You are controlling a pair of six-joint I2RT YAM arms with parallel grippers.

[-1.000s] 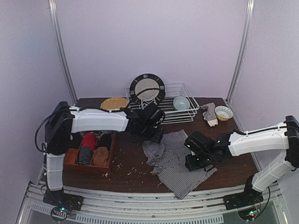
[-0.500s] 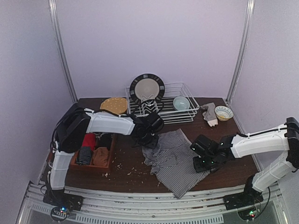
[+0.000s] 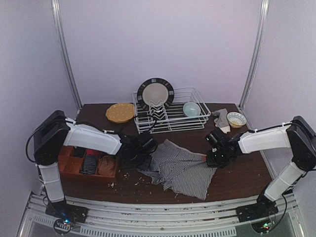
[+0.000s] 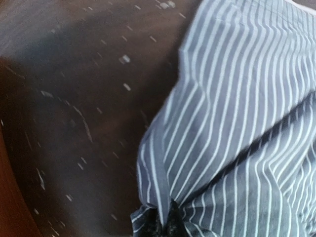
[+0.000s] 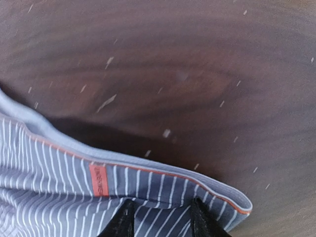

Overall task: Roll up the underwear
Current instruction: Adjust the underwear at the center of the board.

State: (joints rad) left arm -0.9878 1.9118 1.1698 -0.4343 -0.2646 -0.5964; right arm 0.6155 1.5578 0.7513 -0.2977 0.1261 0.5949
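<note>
where its dark fingertips (image 4: 171,221) meet at the bottom of the left wrist view, the left gripper (image 4: 165,224) is pressed together on a gathered edge of the underwear (image 4: 232,123), and the striped cloth puckers into the pinch. from there the left arm (image 3: 91,139) runs low and nearly level over the table (image 3: 247,177), reaching rightward from its shoulder at the left edge, just past the tray (image 3: 68,173) that holds other garments (image 3: 90,163).

the right gripper (image 5: 163,222) shows two fingers (image 5: 123,221) set apart. striped cloth lies between them and the orange-trimmed waistband (image 5: 148,165) runs just beyond the tips. whether they clamp the cloth i cannot tell. the right arm (image 3: 259,140) stretches leftward, its forearm sloping down to the cloth's right corner.

the underwear lies spread at mid-table between the two grippers, one corner drawn to each, with a loose corner toward the front edge. crumbs (image 5: 167,133) speckle the wood around it. the rack (image 3: 197,121) stands behind.
</note>
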